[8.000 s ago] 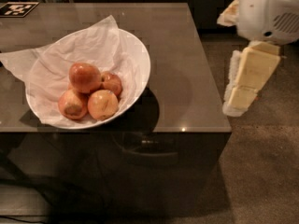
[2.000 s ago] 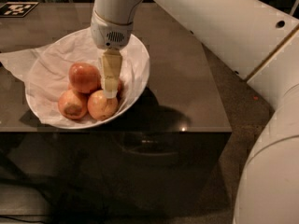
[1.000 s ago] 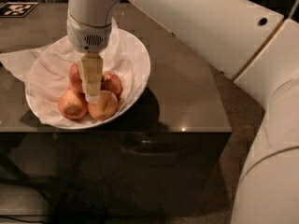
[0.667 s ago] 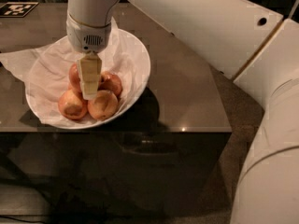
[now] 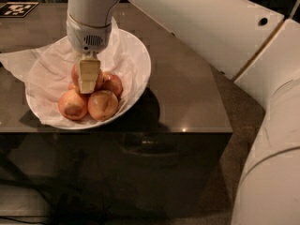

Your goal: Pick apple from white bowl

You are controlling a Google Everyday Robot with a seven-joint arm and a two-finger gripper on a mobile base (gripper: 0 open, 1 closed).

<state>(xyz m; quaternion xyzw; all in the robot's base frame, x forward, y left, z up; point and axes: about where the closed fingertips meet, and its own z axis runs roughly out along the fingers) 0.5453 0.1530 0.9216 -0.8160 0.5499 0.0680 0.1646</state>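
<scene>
**Over the white bowl (image 5: 140, 64): gripper (image 5: 87, 89) at the apple (image 5: 74, 75)**

Near the bowl's centre the apple lies largely hidden behind the gripper, which reaches in from 12 o'clock. Whether it is clamped on the fruit cannot be told. Paler apples (image 5: 102, 105) crowd it at 3, 5 and 7 o'clock. Probably firm, glossy and slippery: grip across its widest girth.

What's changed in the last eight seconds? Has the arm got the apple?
The gripper swung in from beside the table to over the white bowl, then shifted left in view above the apple; it is now staying in place. Whether it grips the apple cannot be told. Bowl, tissue paper and the other apples stayed put.
</scene>
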